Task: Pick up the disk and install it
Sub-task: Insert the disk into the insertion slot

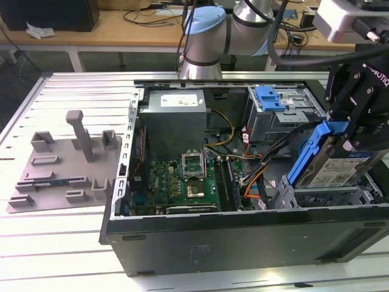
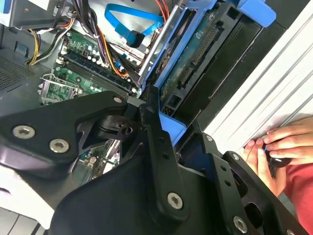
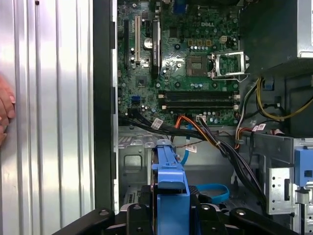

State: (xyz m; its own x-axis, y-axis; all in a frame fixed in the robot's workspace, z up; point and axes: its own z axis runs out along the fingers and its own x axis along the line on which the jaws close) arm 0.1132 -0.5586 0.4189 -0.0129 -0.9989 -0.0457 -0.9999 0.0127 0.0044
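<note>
The disk (image 1: 338,169), a silver drive with a white-and-blue label in a blue plastic carrier frame (image 1: 309,155), hangs tilted over the right end of the open computer case (image 1: 243,234) in the exterior view. My black gripper (image 1: 351,125) is shut on its upper part. In the second wrist view the disk (image 2: 195,54) shows its green circuit side, and the gripper's fingers (image 2: 157,139) clamp the blue frame. In the first wrist view the blue carrier frame (image 3: 171,188) sits between the gripper (image 3: 172,211) linkages, above a grey metal bay (image 3: 137,161) inside the case.
Inside the case are the green motherboard (image 1: 182,182), a grey power-supply box (image 1: 176,115), a grey drive cage with a blue latch (image 1: 273,100) and loose cables (image 1: 255,173). A grey fixture plate (image 1: 67,164) lies at the exterior view's left. A person's hand (image 2: 279,142) rests beside the case.
</note>
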